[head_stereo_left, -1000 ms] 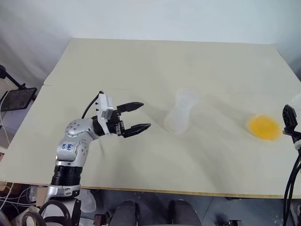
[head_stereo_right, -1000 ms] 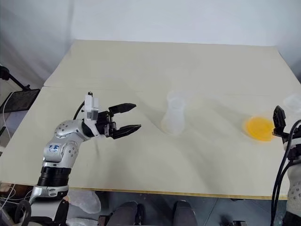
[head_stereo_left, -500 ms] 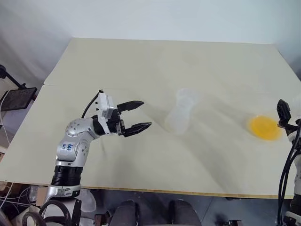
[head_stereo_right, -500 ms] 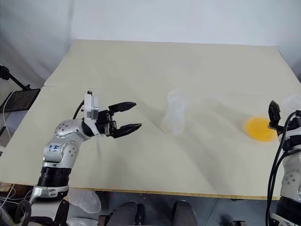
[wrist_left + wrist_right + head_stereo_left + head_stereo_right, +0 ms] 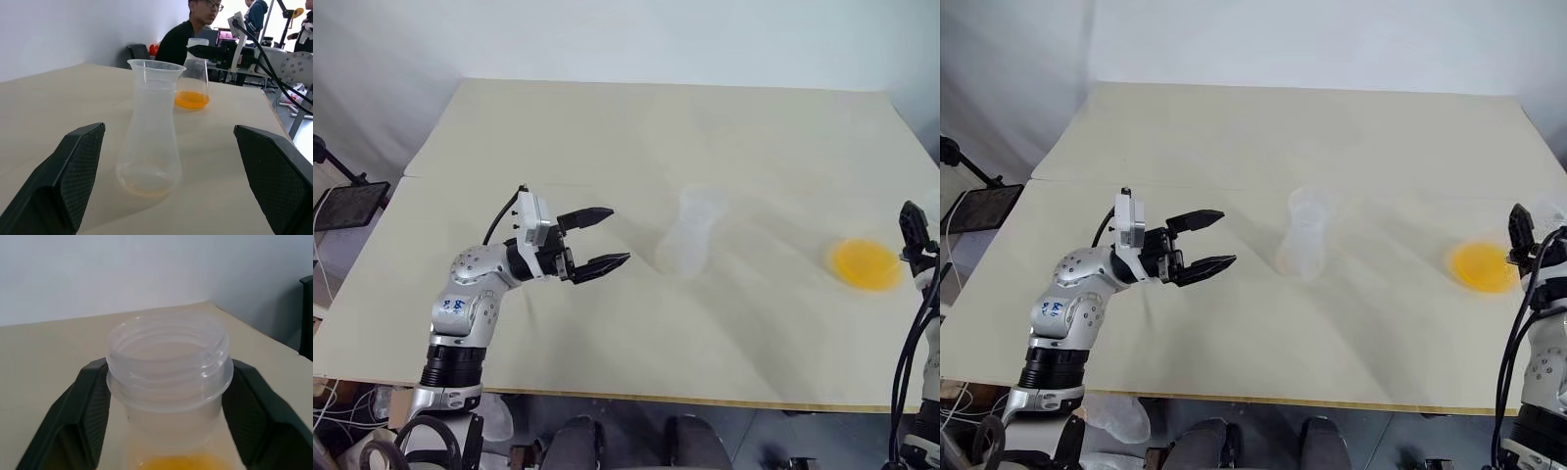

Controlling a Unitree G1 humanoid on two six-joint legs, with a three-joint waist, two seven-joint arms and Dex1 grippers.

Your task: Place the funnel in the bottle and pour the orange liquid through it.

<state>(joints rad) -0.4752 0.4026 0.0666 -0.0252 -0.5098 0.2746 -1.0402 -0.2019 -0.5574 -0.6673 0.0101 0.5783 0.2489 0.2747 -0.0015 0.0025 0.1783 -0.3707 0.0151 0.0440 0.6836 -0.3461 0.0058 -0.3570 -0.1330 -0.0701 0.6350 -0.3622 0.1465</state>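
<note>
Right jaws stand open around orange-liquid flask [image 5: 168, 377].

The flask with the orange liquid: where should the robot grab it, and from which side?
Grip the flask by its neck, under the threaded rim, coming in level from the side: it stands upright and widens below. The right hand is still open there.

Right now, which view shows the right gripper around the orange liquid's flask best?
The right wrist view: both fingers stand open on either side of the flask neck. The left wrist view shows this distantly; the eye views show the right gripper by the orange liquid.
</note>
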